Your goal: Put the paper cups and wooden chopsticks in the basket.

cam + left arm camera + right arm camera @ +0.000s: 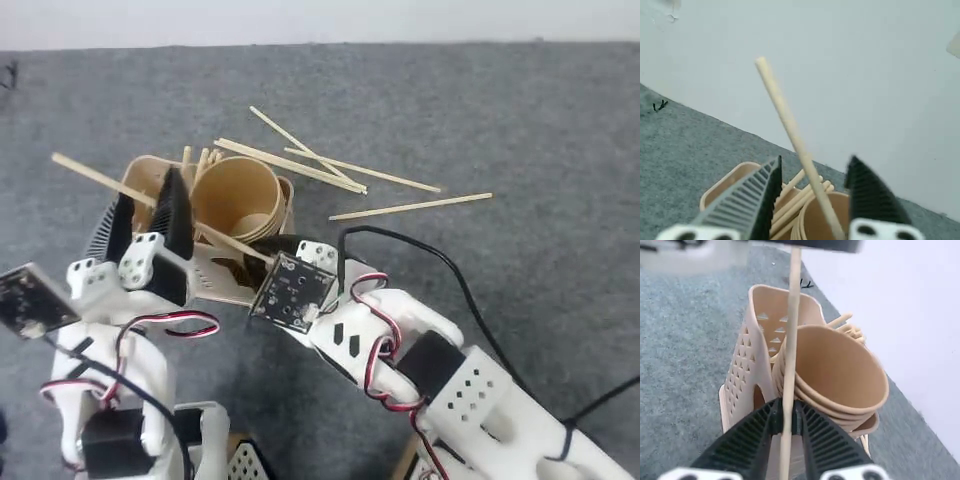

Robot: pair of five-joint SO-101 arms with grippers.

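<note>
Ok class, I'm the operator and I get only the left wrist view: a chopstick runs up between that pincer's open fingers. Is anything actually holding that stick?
Observer: Yes. The right pincer is shut on the chopstick near one end, next to the basket.
Operator: Are any sticks not yet in the basket?
Observer: Several loose chopsticks lie on the grey carpet, to the right of the basket in the high view.
</note>
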